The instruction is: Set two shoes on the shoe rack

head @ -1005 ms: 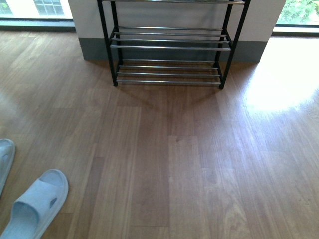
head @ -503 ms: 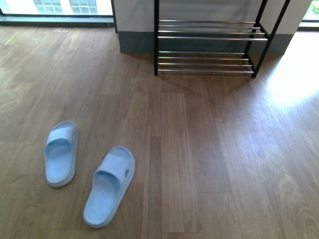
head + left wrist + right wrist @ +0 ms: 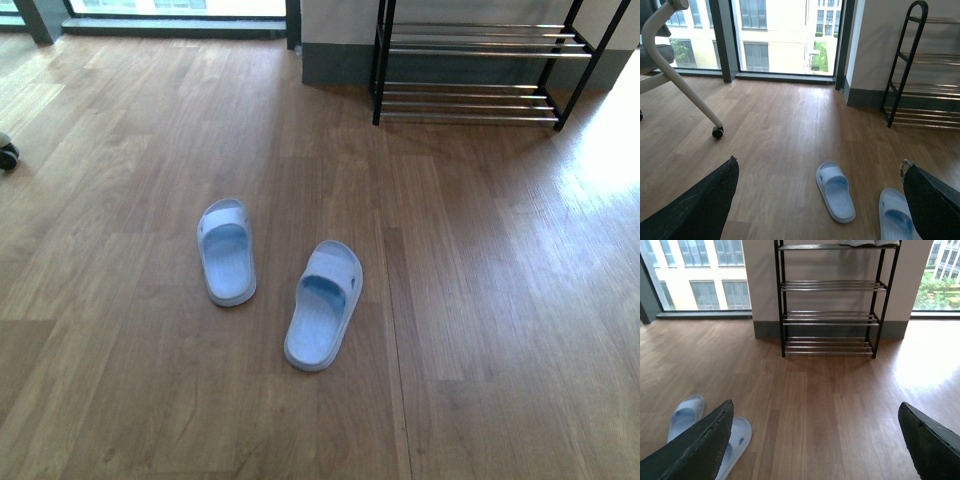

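Note:
Two light blue slide shoes lie side by side on the wooden floor, the left one and the right one, toes pointing away. The shoe rack, black frame with chrome rods, stands against the wall at the far right, well beyond them. In the left wrist view my left gripper is open above the floor, with one shoe between its fingers' lines and the other by the right finger. My right gripper is open, facing the rack; both shoes lie beside its finger.
A chair on white legs with a castor stands to the left near the floor-length window. Something pale with a white underside rests on the rack's top tier. Bright sunlight falls on the floor right of the rack.
The front view has swung left: the rack slid from the upper middle to the upper right, and the two slides moved from the lower left edge towards the centre.

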